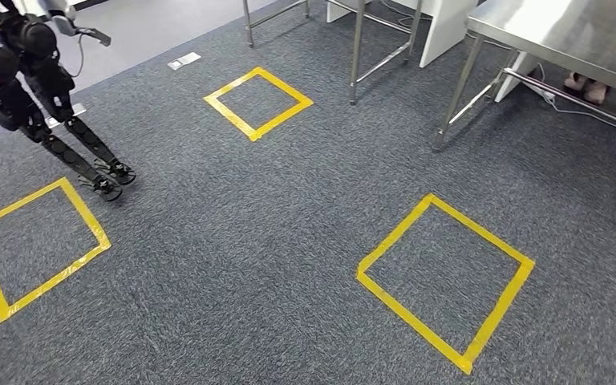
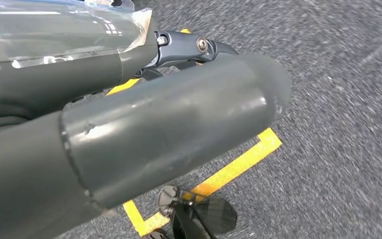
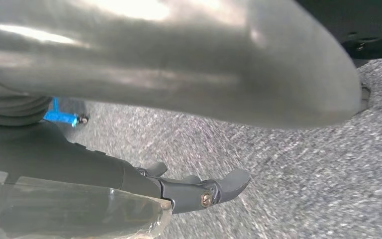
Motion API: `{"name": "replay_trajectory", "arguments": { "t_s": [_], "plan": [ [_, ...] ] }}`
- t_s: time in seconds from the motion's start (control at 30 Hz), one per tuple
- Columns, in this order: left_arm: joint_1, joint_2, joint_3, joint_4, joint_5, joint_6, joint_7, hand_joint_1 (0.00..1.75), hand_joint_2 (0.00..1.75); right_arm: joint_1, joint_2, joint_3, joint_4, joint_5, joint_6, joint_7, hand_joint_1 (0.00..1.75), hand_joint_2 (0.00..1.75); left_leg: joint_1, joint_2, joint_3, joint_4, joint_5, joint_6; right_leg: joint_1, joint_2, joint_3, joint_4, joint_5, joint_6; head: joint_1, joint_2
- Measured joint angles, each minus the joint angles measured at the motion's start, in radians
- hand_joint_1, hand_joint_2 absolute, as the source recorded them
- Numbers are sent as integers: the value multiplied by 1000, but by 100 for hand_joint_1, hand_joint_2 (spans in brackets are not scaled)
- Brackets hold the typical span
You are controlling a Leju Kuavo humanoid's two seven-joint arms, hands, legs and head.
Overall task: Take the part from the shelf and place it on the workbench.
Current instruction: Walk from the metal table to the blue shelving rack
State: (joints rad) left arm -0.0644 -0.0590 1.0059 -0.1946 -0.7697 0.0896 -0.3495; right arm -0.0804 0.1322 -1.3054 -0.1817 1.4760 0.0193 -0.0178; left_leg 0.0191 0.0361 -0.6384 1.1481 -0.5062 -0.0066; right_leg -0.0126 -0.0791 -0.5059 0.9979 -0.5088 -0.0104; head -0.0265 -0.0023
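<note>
Both hands hang by the grey carpet floor (image 1: 289, 208). The left hand (image 2: 144, 124) and right hand (image 3: 179, 74) have straight fingers and look empty. I cannot see the part or shelf. The shiny steel workbench (image 1: 561, 32) sits upper right. Walk slowly and look for the shelf.

No readable text, label, brand, number or sign appears on anything in these views.
</note>
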Motion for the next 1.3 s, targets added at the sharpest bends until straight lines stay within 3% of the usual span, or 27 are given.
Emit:
{"name": "replay_trajectory", "arguments": {
  "t_s": [0.07,0.1,0.17,0.23,0.3,0.37,0.4,0.43,0.5,0.53,0.6,0.67,0.7,0.77,0.83,0.87,0.9,0.93,0.97,1.03,1.1,1.2,1.27,1.3],
  "plan": [
    [-7,-1,1,0,-2,1,6,0,0,-4,-1,0,0,3,-1,3,0,0,-5,39,56,-102,31,8,7,-18,3,1,-6,10,2,0],
    [-9,-2,1,0,-3,2,7,0,0,-5,-1,0,0,4,-1,6,0,0,-9,45,64,-122,33,13,11,-28,5,0,-8,15,4,0],
    [-10,-3,1,0,-5,1,8,0,0,-10,-1,0,0,5,-1,12,0,0,-14,20,62,-130,37,26,13,-46,10,-2,-11,26,7,0],
    [-10,-3,1,0,-5,-1,6,0,0,-15,-2,0,0,7,-1,16,0,0,-12,-3,65,-141,47,42,11,-14,-2,29,-32,32,8,0],
    [-14,-4,1,0,-5,-2,5,0,0,-14,-2,0,0,8,-1,17,0,0,-11,-27,65,-148,55,53,5,46,-50,134,-84,26,11,0],
    [-17,-3,2,0,-5,-3,4,0,0,-11,-2,0,0,8,-1,18,0,0,-12,-56,61,-147,57,57,3,70,-111,256,-129,24,12,0],
    [-17,-3,2,0,-5,-3,4,0,0,-10,-2,0,0,8,-1,19,0,0,-13,-71,61,-147,58,57,3,73,-125,279,-131,29,12,0],
    [-16,-3,2,0,-5,-3,4,0,0,-9,-2,0,0,8,-1,19,0,0,-13,-86,61,-146,58,56,2,75,-121,264,-116,37,12,0],
    [-16,-4,2,0,-4,-4,4,0,0,-10,-3,1,0,10,-1,19,0,0,-13,-114,61,-142,58,53,-2,97,-65,137,-55,54,13,0],
    [-16,-5,2,0,-4,-4,3,0,0,-11,-3,1,0,11,0,18,0,0,-14,-125,60,-139,57,50,-3,115,-39,74,-29,57,13,0],
    [-16,-5,2,0,-4,-4,3,0,0,-13,-3,3,0,13,0,18,0,0,-17,-143,56,-135,57,40,-2,136,-14,10,-4,47,12,0],
    [-15,-5,3,0,-4,-3,3,0,0,-16,-4,5,0,14,1,18,0,0,-16,-158,50,-135,60,29,0,122,-11,8,0,31,10,0],
    [-13,-5,3,0,-4,-3,3,0,0,-18,-5,6,0,14,3,18,0,0,-14,-155,46,-131,58,25,-2,113,-8,6,3,25,10,0],
    [-12,-6,5,0,-4,-2,4,0,0,-18,-6,8,0,14,7,18,0,0,-14,-114,21,-80,24,17,-6,92,-6,2,7,10,5,0],
    [-15,-8,8,0,-2,-2,6,0,0,-17,-9,9,0,15,12,18,0,0,-13,-62,-37,43,-43,9,-1,67,-6,2,6,-1,1,0],
    [-16,-9,9,0,0,-1,8,0,0,-15,-11,10,0,16,14,19,0,0,-10,-51,-68,106,-69,5,2,54,-7,2,5,-3,1,0],
    [-15,-10,12,0,2,1,9,0,0,-15,-14,11,-1,18,15,20,0,0,-8,-44,-87,145,-78,3,4,40,-7,2,4,-4,1,0],
    [-14,-12,14,0,4,3,10,0,0,-16,-16,13,-1,21,16,21,0,0,-6,-40,-88,146,-68,2,5,27,-7,2,3,-5,1,0],
    [-13,-13,16,0,5,6,10,0,0,-17,-18,14,-1,23,17,21,0,0,-5,-33,-67,108,-43,2,5,15,-6,2,1,-6,1,0],
    [-14,-15,18,0,5,8,7,0,0,-20,-22,17,-1,26,18,22,0,0,-7,5,8,-28,15,7,9,-5,-2,3,-3,-3,1,0],
    [-17,-16,18,0,5,8,3,0,0,-22,-24,20,-1,27,18,23,0,0,-14,31,54,-113,36,16,15,-22,1,3,-10,6,2,0],
    [-17,-18,19,0,4,7,1,0,0,-27,-27,24,-1,26,18,25,0,0,-20,4,57,-131,40,33,17,-43,9,2,-17,21,4,0],
    [-17,-19,19,0,3,7,1,0,0,-29,-28,27,-1,25,18,25,0,0,-15,-17,62,-143,50,47,14,-1,-8,43,-41,25,6,0],
    [-18,-19,19,0,3,7,1,0,0,-28,-28,28,-1,25,18,26,0,0,-12,-27,64,-147,54,52,11,31,-34,96,-68,23,8,0]
  ]
}}
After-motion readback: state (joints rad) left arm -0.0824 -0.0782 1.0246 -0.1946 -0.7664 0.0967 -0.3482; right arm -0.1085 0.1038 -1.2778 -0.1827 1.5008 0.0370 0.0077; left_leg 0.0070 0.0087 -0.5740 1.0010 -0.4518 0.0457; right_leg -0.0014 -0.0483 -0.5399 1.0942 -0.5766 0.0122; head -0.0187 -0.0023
